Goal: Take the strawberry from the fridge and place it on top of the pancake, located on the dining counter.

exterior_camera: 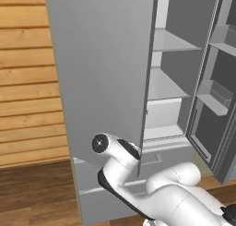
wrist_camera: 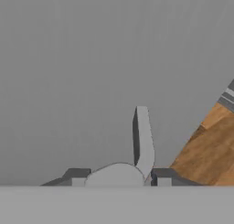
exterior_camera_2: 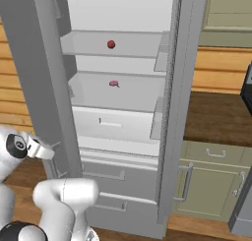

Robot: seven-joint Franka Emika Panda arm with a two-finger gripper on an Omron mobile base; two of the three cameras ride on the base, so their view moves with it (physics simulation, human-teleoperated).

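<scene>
Gripper (wrist_camera: 121,181), bottom centre of hand view: open around the fridge door's handle (wrist_camera: 142,138). Fridge (exterior_camera_2: 118,107) open; strawberry (exterior_camera_2: 111,44) on upper shelf, upper centre.

The white arm (exterior_camera: 175,193) rises from the base, bends at a dark elbow joint, and reaches forward and low. In the hand view the gripper (wrist_camera: 119,182) is open around a slim grey bar (wrist_camera: 143,141) standing between its fingertips.

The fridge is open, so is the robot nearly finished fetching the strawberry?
Not nearly. The fridge door already stands open. The gripper, open at the door's handle, sits against it. The strawberry lies untouched on an upper shelf; picking it and carrying it to the pancake remain.
</scene>
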